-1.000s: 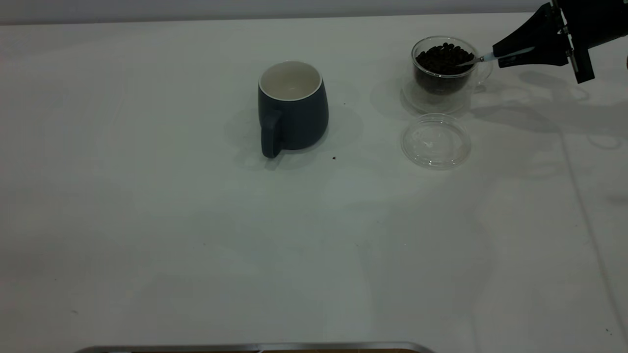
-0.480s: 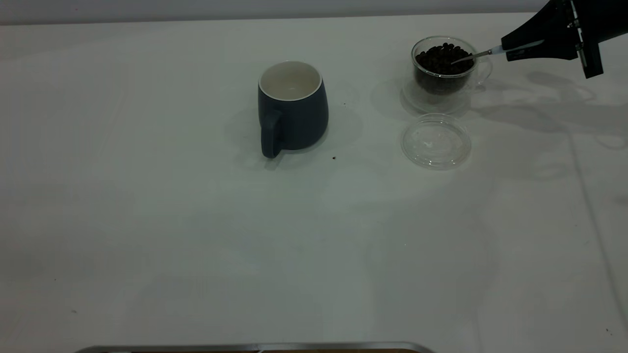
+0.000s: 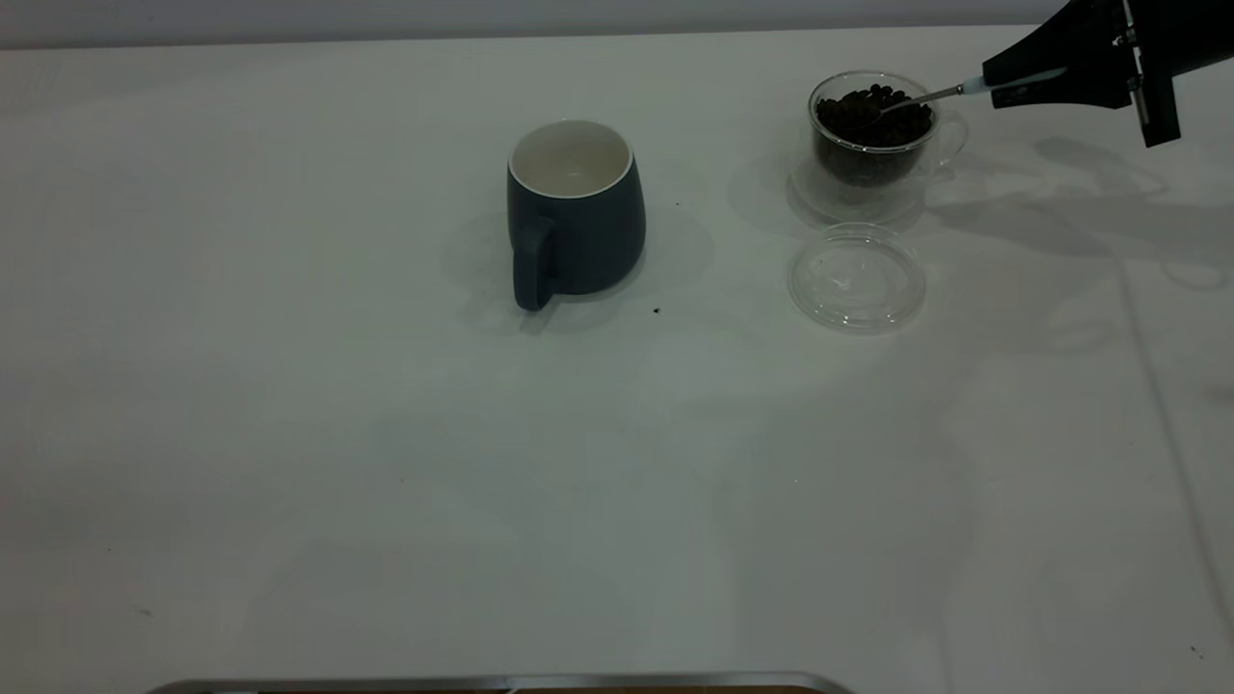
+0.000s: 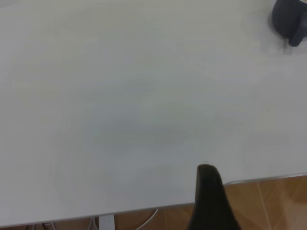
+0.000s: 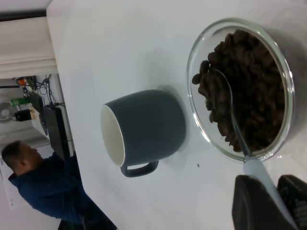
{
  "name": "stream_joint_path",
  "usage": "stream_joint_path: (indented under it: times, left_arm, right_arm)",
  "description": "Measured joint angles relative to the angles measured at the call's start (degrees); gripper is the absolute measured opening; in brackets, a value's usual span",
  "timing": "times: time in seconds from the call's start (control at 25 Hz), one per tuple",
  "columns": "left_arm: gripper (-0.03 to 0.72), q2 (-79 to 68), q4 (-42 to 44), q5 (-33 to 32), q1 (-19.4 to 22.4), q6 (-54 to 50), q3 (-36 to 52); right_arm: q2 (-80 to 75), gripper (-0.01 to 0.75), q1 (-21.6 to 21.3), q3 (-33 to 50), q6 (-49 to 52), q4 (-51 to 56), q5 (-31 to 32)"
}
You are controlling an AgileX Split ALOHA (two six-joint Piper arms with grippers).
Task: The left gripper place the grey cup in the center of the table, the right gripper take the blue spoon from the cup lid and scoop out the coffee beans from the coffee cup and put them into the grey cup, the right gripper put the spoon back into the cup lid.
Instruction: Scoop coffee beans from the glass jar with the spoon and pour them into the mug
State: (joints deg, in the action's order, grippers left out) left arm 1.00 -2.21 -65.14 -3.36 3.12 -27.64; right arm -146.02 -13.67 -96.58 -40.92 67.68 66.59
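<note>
Over the far right corner of the table point(image 3: 386, 463), in the exterior view, your right gripper point(image 3: 1022, 87) hung pinching the pale end of the blue spoon point(image 3: 925, 96), whose bowl lay on the coffee beans point(image 3: 872, 111) heaped in the coffee cup point(image 3: 872, 130). That spoon was thin, stiff, slick metal; held only at its tip, I judged it could twist between the fingers under load, so a shallow scoop suited it. The cup lid point(image 3: 856, 278) lay bare just in front of the glass cup, and the grey cup point(image 3: 576, 212) stood upright near the middle, handle toward the camera, nothing visible inside. It looked heavy and steady enough to take tipped beans without shifting.

From the left wrist view, you had only one dark fingertip of the left gripper point(image 4: 209, 196) over the table's edge, well apart from the grey cup point(image 4: 289, 19); I could not tell how its fingers stood.

Through the right wrist view, the spoon's bowl point(image 5: 221, 88) rested among the beans point(image 5: 249, 81), possibly carrying a few, though that was hard to make out. The glass cup point(image 5: 196, 110) was fragile and light, so pressing sideways against its rim could have slid it. A person point(image 5: 33, 182) sat beyond the table.
</note>
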Motion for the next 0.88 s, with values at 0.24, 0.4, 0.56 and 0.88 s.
stream_joint_path:
  times: [0.24, 0.4, 0.56, 0.88]
  left_arm:
    - [0.566, 0.00, 0.00, 0.00, 0.00, 0.00, 0.00]
    - [0.566, 0.00, 0.00, 0.00, 0.00, 0.00, 0.00]
    - [0.566, 0.00, 0.00, 0.00, 0.00, 0.00, 0.00]
    - [0.566, 0.00, 0.00, 0.00, 0.00, -0.05, 0.00]
  right_arm:
    - [1.37, 0.102, -0.88, 0.00, 0.00, -0.17, 0.20]
    - [1.60, 0.102, -1.09, 0.00, 0.00, -0.31, 0.21]
    - [1.60, 0.102, -1.09, 0.00, 0.00, -0.95, 0.21]
    - [1.60, 0.102, -1.09, -0.04, 0.43, -1.26, 0.21]
